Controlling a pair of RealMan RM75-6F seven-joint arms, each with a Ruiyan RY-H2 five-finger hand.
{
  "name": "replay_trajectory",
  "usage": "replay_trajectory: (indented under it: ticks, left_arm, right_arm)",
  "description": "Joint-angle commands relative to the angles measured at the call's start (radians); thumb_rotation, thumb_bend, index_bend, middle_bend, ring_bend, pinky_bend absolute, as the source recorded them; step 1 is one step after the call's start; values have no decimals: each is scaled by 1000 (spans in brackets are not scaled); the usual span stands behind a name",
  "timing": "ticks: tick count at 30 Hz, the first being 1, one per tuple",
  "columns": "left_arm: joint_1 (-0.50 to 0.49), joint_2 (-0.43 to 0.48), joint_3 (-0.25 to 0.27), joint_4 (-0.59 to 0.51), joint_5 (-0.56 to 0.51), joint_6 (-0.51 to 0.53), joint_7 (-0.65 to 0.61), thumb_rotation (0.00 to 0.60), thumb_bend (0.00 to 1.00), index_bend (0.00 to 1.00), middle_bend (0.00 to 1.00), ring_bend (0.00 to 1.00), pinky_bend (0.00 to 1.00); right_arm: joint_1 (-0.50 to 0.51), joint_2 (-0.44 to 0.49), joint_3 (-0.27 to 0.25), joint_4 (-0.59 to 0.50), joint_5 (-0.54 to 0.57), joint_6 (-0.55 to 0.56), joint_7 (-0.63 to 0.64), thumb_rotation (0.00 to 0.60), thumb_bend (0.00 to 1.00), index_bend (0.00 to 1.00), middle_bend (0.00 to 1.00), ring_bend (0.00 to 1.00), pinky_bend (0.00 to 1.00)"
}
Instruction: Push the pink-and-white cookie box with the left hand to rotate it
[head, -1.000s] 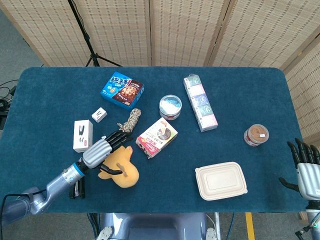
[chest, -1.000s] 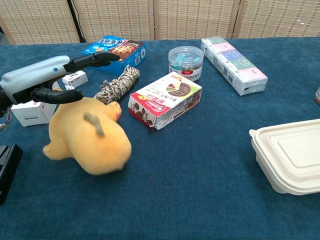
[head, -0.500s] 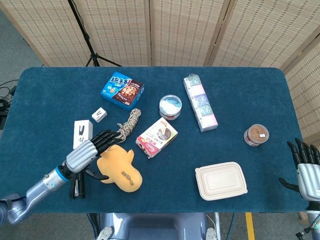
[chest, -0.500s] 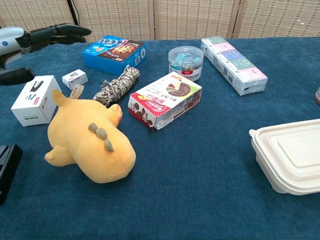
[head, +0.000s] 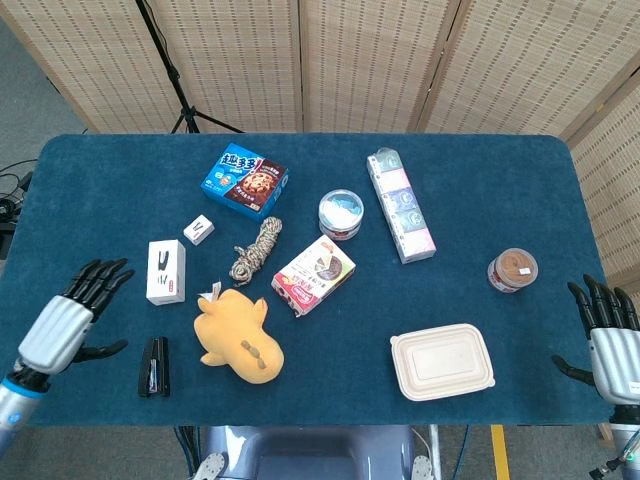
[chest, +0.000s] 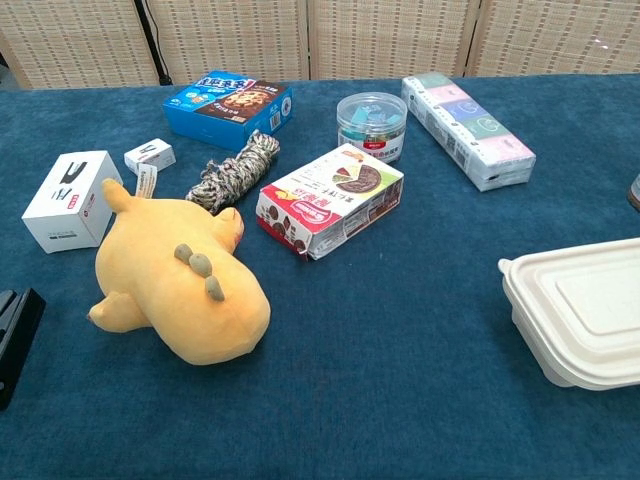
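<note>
- Far left of the table (head: 90, 190), at the near-left edge: left hand (head: 62, 322) holds nothing, fingers apart and pointing toward the far side. It sits well apart from the cookie box and touches nothing. Chest view does not show it.
- Just right of it: black stapler (head: 154, 366), white box (head: 165, 270), then the yellow plush toy (head: 240, 337), which lies between the hand and the target.
- Near table centre: pink-and-white cookie box (head: 314, 274) lies flat, just beside the plush and the rope bundle (head: 255, 250), with the round clear tub (head: 341, 212) just beyond its far end.
- Orientation: long axis runs diagonally, near-left end to far-right end; printed face up. The red near-left end shows clearly in the chest view (chest: 332, 199).
- Handling, as a judgement: light, stiff cardboard, likely to slide easily on the blue cloth. A sideways push at one end should turn it; a push near the middle would only slide it.
- Far right, off the table's near-right corner: right hand (head: 612, 345) is empty with fingers spread upward.
</note>
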Motion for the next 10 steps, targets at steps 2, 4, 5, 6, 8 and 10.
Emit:
replay_trajectory:
  ticks: [2, 4, 5, 6, 8, 10]
  left_arm:
    - [94, 54, 2, -95, -62, 56, 107, 600, 0, 0, 0, 0, 0]
    - [118, 64, 2, -118, -78, 57, 141, 600, 0, 0, 0, 0, 0]
    - [130, 69, 3, -129, -88, 53, 159, 600, 0, 0, 0, 0, 0]
    - [137, 71, 1, -134, -93, 48, 166, 600, 0, 0, 0, 0, 0]
    - [148, 71, -3, -135, -103, 33, 164, 600, 0, 0, 0, 0, 0]
    - [153, 68, -8, -129, -109, 17, 154, 600, 0, 0, 0, 0, 0]
  right_arm:
    - [-4, 3, 0, -6, -15, 20, -18, 600, 0, 0, 0, 0, 0]
    - [-8, 4, -1, -9, -21, 29, -27, 600, 0, 0, 0, 0, 0]
    - [-10, 4, 0, -10, -24, 35, -33, 600, 0, 0, 0, 0, 0]
    - [-11, 4, 0, -10, -25, 39, -38, 600, 0, 0, 0, 0, 0]
    - [-13, 4, 2, -11, -24, 44, -44, 600, 0, 0, 0, 0, 0]
    - [-14, 4, 3, -13, -21, 44, -44, 600, 0, 0, 0, 0, 0]
